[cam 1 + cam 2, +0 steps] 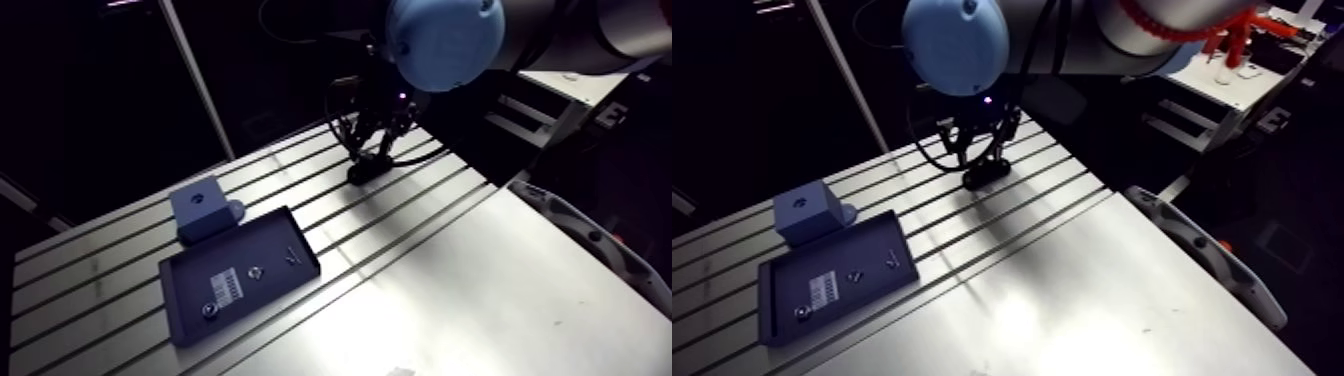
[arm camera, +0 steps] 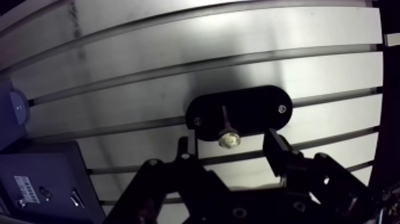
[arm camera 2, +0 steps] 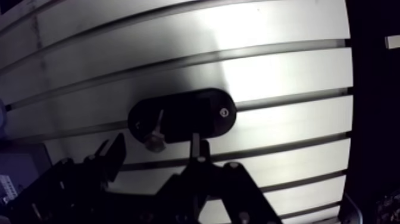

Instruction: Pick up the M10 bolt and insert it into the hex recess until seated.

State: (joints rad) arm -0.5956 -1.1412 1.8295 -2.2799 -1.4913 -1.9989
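In the wrist view a black oval plate (image 2: 238, 112) with a screw near each end lies on the slotted table. A bolt (image 2: 227, 136) stands out of the plate's middle, its thin shank running down to the plate and its bright, wider end pointing at the camera. My gripper (image 2: 231, 152) is open, with one finger on each side of that bright end and a gap on both sides. Nothing is pressed between the fingers (image 2: 277, 152). In the arm view the gripper (image 1: 366, 165) hangs low over the same plate (image 1: 362, 175) at the table's far side.
A black tray (image 1: 270, 240) with a white label and a few small parts lies at the near left. A blue-grey block (image 1: 203, 208) with a hole on top stands just behind it. The table's right edge (image 1: 500, 185) runs close to the plate.
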